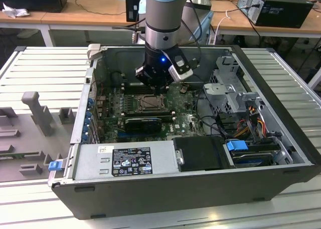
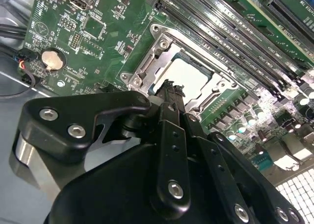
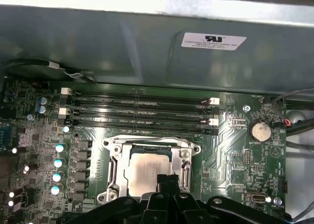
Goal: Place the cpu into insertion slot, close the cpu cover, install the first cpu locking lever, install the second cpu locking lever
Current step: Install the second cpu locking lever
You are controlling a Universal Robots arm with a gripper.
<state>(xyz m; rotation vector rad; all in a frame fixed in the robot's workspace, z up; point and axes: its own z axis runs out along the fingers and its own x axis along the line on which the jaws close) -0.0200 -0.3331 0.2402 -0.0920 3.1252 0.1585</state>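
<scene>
Black screw-studded claw [image 2: 169, 94], grey-blue arm [image 1: 163, 13]

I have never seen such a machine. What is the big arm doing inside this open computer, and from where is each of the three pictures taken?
The machine is a robot arm with a black grasping tool at its end. It reaches down into an open computer case that lies on its side on a slatted metal table.

The exterior view comes from a camera standing off the arm and shows the whole scene. Both wrist views come from cameras riding on the arm near the tool, so they look closely at the green circuit board.

In both wrist views you see the insertion slot, a square metal socket. The cpu, a flat silvery chip, already lies inside it, with the cpu cover, a metal frame, around it. The tool's tip hangs just at the chip's edge; it grips nothing, and whether it touches anything cannot be told.
</scene>
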